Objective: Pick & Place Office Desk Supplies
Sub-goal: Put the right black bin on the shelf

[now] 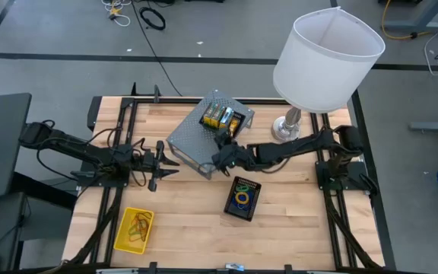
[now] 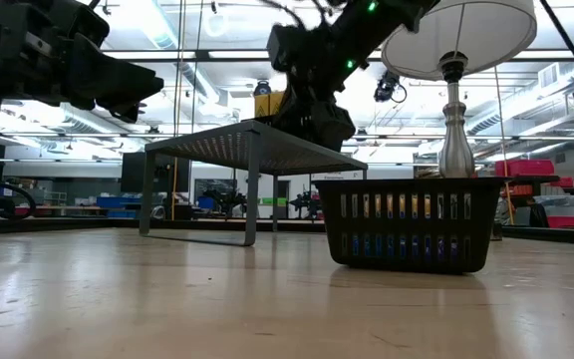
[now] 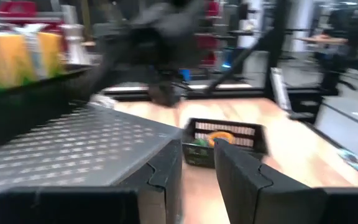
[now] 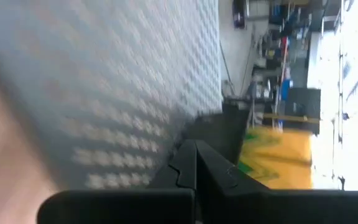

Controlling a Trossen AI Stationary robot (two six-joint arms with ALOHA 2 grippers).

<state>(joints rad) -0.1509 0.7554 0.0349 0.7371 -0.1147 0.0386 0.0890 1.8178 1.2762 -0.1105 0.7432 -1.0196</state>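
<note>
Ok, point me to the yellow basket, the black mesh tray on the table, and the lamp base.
yellow basket (image 1: 120,240): high view, its near-left rim.
black mesh tray (image 1: 230,206): high view, left rim.
lamp base (image 1: 286,129): high view, metal foot beside the shade.

The table was pale, smooth wood planks with a slight sheen. The grey riser shelf looked like matt perforated metal. The basket was glossy yellow plastic; the lamp base shiny metal.

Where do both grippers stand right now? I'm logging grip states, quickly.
Left gripper: open, holding nothing, beside the grey mesh riser.
Right gripper: shut, empty, over the riser's edge.
</note>
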